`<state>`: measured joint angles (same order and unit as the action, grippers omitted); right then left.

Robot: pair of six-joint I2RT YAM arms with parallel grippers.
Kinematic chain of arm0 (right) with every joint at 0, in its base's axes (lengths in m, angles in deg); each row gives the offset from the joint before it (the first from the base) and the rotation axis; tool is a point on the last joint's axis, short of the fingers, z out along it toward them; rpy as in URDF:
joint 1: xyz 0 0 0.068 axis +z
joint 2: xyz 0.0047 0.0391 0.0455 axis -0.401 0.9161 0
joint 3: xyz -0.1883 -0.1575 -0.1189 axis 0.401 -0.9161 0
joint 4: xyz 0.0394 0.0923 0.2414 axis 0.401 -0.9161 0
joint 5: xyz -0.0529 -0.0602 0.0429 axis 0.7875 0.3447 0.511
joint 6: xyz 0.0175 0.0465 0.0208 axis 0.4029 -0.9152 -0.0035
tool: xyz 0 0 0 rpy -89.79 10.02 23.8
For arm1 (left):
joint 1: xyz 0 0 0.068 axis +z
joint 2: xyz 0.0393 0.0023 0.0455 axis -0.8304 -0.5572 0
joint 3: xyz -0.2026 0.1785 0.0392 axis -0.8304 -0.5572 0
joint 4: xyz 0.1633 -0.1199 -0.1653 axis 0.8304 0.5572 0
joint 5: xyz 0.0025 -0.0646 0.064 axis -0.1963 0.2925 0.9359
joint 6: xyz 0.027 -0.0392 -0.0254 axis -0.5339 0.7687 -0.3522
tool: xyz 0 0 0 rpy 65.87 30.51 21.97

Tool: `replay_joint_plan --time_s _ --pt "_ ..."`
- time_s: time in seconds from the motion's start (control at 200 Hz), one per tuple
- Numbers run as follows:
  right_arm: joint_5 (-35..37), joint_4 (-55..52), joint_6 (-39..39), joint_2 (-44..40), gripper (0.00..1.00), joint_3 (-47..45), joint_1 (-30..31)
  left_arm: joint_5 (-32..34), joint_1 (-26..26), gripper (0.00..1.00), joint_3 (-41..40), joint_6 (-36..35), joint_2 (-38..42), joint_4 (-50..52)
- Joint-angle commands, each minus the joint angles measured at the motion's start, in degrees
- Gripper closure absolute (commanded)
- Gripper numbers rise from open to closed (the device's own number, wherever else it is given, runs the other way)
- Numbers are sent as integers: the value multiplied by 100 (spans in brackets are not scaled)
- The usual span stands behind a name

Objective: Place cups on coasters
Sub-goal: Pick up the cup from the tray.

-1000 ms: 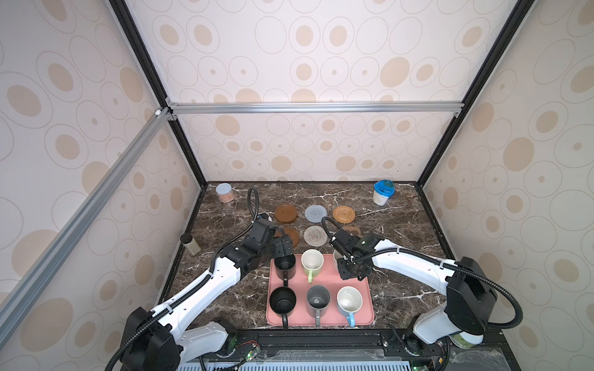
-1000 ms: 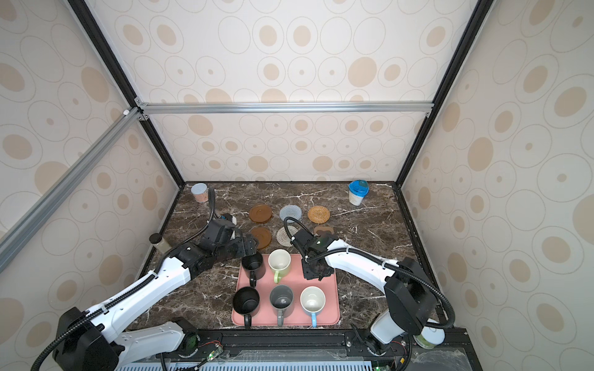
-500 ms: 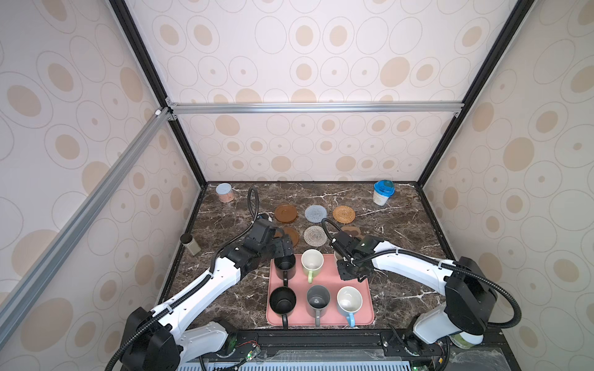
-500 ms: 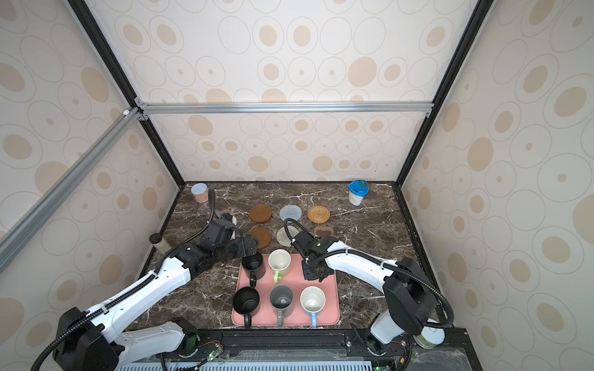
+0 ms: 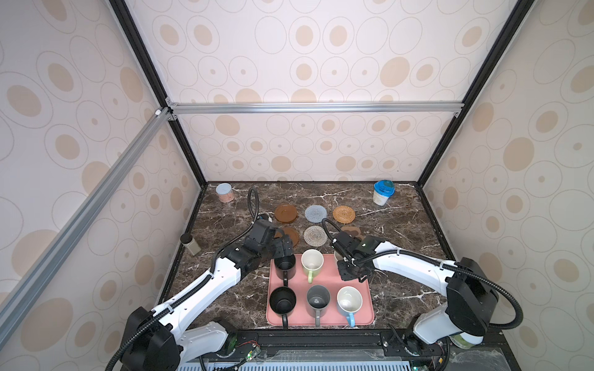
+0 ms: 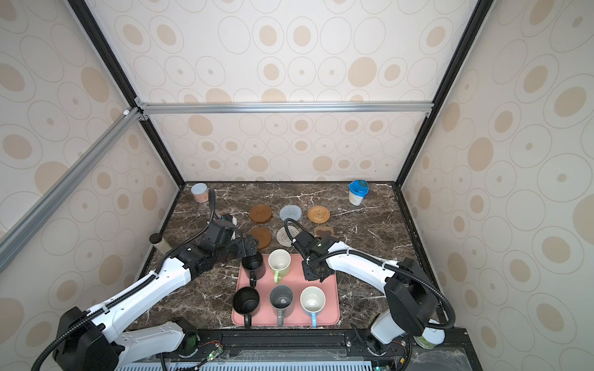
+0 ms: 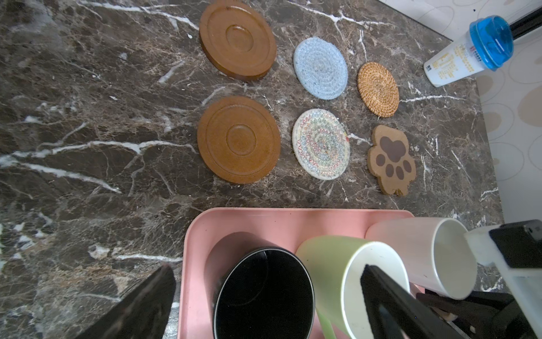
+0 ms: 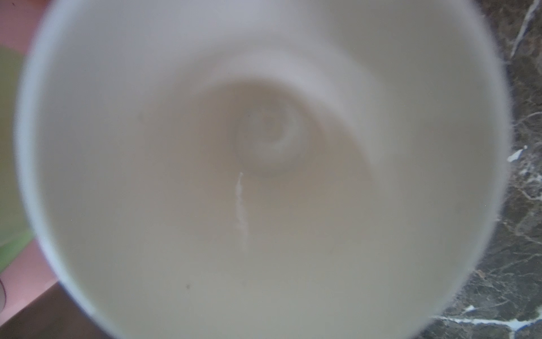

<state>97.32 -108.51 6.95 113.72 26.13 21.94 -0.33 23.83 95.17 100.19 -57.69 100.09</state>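
At the far right corner of the flat pink tray [image 5: 297, 290] stands the pale pink mug with a white inside [image 7: 419, 252], upright and, as far as I can judge, not yet lifted. The right gripper [image 5: 348, 273] sits over its near side, the side to which the other mugs' handles point, with its jaws drawn fully together. The handle itself is hidden beneath the claw, so a grip on it is my reading, not something shown. Such a hold would explain why the right wrist view looks straight down into the bowl: the mug would hang level for the carry.

Next to it on the tray are the pale green mug [image 5: 311, 260] and a black mug [image 5: 284, 264]. A second black mug [image 5: 282, 300], a grey mug [image 5: 318, 301] and a light blue mug [image 5: 349, 300] fill the near row. The left gripper [image 5: 283, 250] is spread to its widest around the far black mug, holding nothing, probably readying its own pick.

Beyond the tray, on the dark marble tabletop [image 5: 401, 231], six small flat coasters [image 7: 321, 143] lie bare. The brown paw-shaped coaster [image 7: 391, 160] is nearest the pink mug and seems its likely seat.
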Motion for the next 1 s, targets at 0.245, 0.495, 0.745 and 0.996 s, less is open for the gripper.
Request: replay_joint_plan --time_s 0.245,0.495,0.745,0.996 --pt "202 -207 115 -494 93 168 13 76 -43 0 -34 131 -14 -85" --pt "294 -441 349 -597 93 613 13 78 -42 0 -74 121 45 -89" --pt "330 -686 712 -425 93 1143 -5 78 -40 0 -72 96 52 -93" --pt "244 -765 920 -302 93 1409 -149 85 -41 0 -65 79 82 -102"
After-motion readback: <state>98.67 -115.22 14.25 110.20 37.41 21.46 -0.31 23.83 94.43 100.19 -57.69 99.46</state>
